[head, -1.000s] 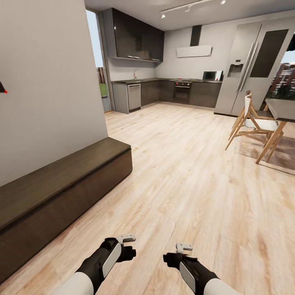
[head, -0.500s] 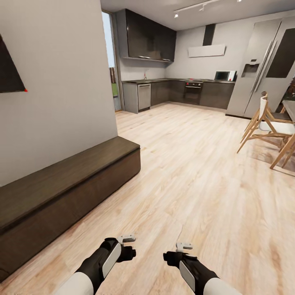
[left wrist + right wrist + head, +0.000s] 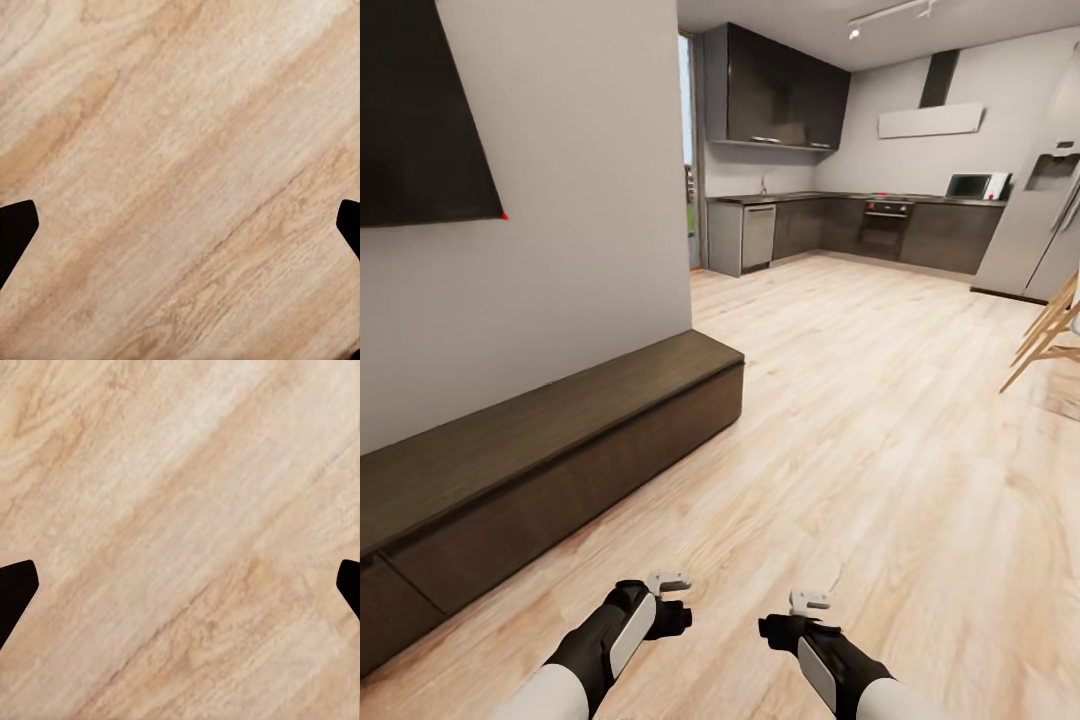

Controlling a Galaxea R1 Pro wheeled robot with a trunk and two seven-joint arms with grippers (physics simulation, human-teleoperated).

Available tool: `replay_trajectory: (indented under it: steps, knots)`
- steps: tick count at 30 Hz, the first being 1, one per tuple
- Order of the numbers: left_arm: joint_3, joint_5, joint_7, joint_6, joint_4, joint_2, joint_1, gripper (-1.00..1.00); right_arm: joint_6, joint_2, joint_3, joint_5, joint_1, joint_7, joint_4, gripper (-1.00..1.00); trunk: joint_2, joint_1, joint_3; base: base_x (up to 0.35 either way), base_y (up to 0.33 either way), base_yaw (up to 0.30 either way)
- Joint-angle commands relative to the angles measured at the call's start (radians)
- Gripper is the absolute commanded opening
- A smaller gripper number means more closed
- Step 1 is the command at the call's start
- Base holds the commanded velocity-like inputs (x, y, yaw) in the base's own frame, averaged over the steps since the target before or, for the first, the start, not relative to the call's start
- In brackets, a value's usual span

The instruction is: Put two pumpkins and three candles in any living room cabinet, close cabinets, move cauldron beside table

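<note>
Both grippers (image 3: 725,612) unchanged, empty; view swung left along cabinet (image 3: 550,460)

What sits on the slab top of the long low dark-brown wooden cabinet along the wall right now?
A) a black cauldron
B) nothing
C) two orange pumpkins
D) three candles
B: in the head view the long low dark-brown wooden cabinet has a bare slab top, and both fronts look shut.

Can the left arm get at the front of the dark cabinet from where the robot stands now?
Probably not yet. The left gripper hangs open and empty over bare floor, and the cabinet stands well off to its left. Nothing blocks the way; the base likely needs to move closer.
</note>
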Motion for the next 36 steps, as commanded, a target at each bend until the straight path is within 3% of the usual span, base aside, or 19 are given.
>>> replay_trajectory:
  steps: [1, 36]
  knots:
    - [-0.005, 0.010, 0.009, 0.003, -0.001, 0.000, -0.001, 1.00, 0.006, -0.001, 0.008, -0.010, 0.000, -0.006, -0.003, 1.00, 0.000, 0.000, -0.001, 0.000, 0.000, 0.289]
    - [-0.005, 0.010, 0.009, 0.003, -0.001, 0.000, 0.000, 1.00, 0.004, -0.001, 0.009, -0.009, 0.000, -0.006, 0.005, 1.00, 0.000, 0.000, -0.001, 0.000, 0.000, 0.289]
